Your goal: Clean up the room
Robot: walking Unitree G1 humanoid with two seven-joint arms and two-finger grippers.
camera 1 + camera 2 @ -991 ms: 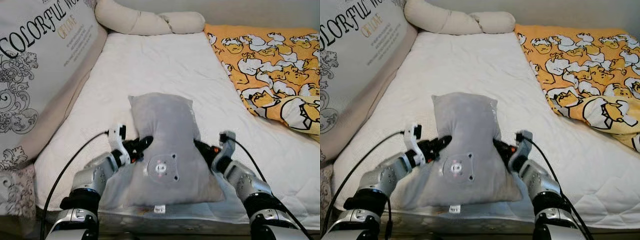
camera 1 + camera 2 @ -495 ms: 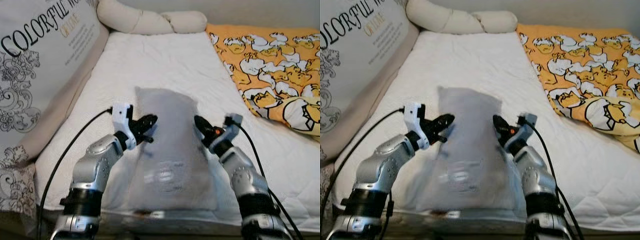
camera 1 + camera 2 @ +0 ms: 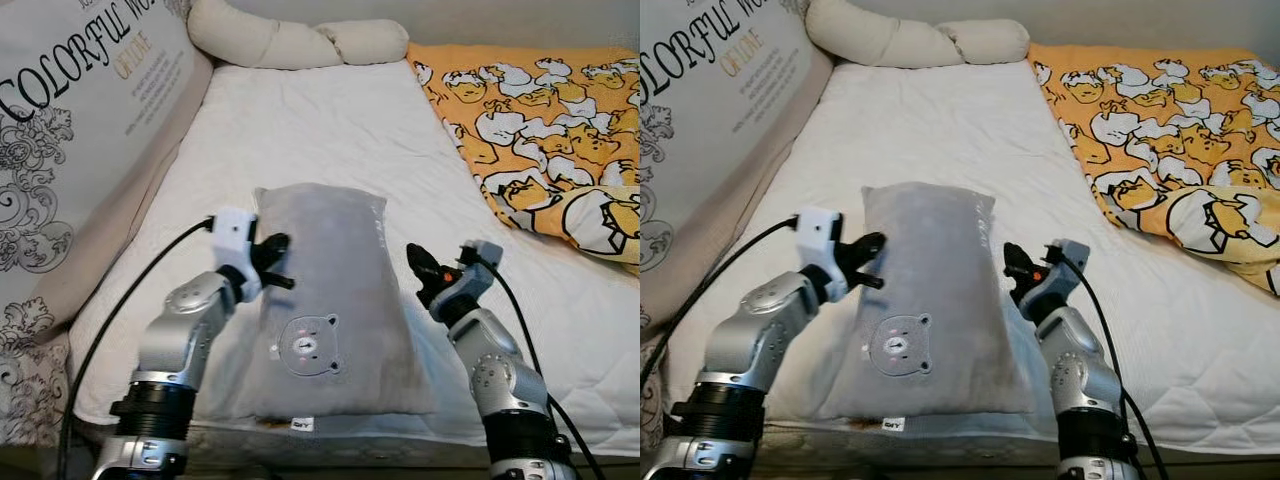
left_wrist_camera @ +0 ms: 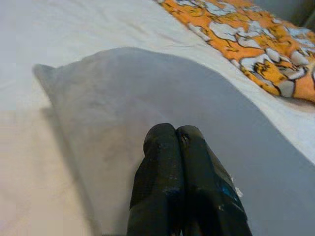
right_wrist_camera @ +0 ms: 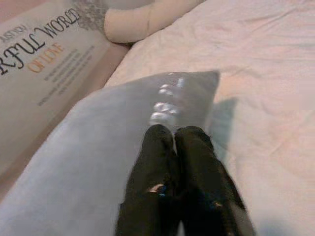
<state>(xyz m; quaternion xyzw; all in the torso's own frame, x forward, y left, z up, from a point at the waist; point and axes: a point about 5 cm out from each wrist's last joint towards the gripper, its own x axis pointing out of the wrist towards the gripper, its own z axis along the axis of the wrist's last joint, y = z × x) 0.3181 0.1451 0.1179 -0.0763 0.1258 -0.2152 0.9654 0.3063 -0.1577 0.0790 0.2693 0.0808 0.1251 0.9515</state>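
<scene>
A grey pillow with a bear emblem lies flat on the white mattress, near the bed's front edge. My left gripper hovers at the pillow's left edge, fingers pressed together and holding nothing; in the left wrist view the left gripper points across the grey fabric. My right gripper is just off the pillow's right edge, also shut and empty. In the right wrist view the right gripper points along the pillow's side.
A big printed cushion leans along the left of the bed. A beige knotted bolster lies at the head. An orange duck-print blanket covers the right side. The bed's front edge is just below the pillow.
A second ago both grippers pressed the pillow between them. It now lies flat on the mattress, bear side up, and both grippers have drawn back to its sides.
</scene>
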